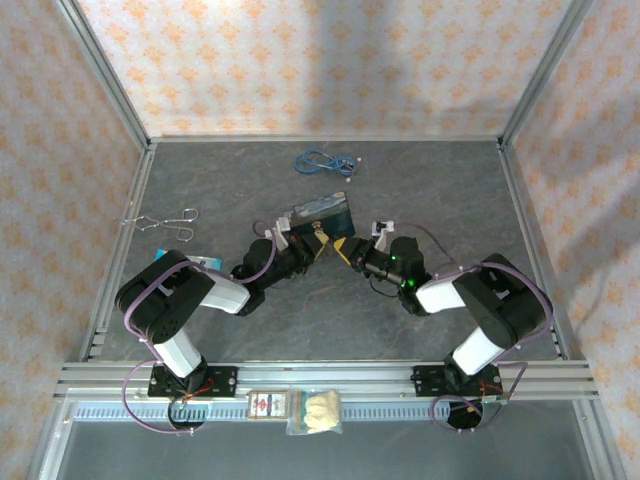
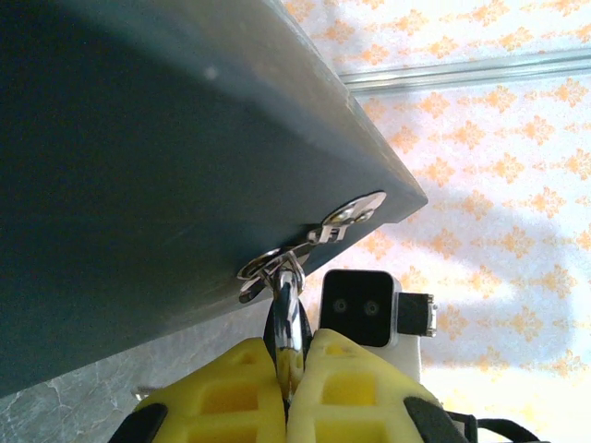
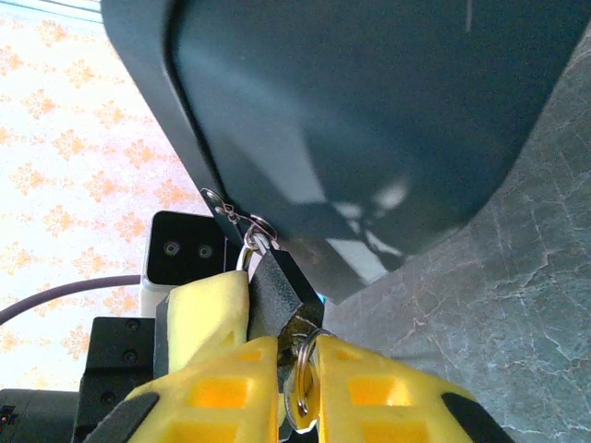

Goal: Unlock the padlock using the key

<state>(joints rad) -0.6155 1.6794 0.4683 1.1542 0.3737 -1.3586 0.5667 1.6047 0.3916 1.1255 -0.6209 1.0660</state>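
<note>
Two grips at tin (image 1: 322,212). From 8 o'clock left fingers (image 2: 240,392) pinch padlock (image 2: 286,321); from 4 o'clock right fingers (image 3: 388,392) clamp key (image 3: 302,388).

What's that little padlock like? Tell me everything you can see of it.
The padlock is small, with a boxy dark metal body and a thin silvery shackle. The shackle looks closed and passes through a metal ring on the edge of the tin. The left end effector pinches the padlock and holds it tilted. A key meets its lower end, between the fingers of the right end effector.
</note>
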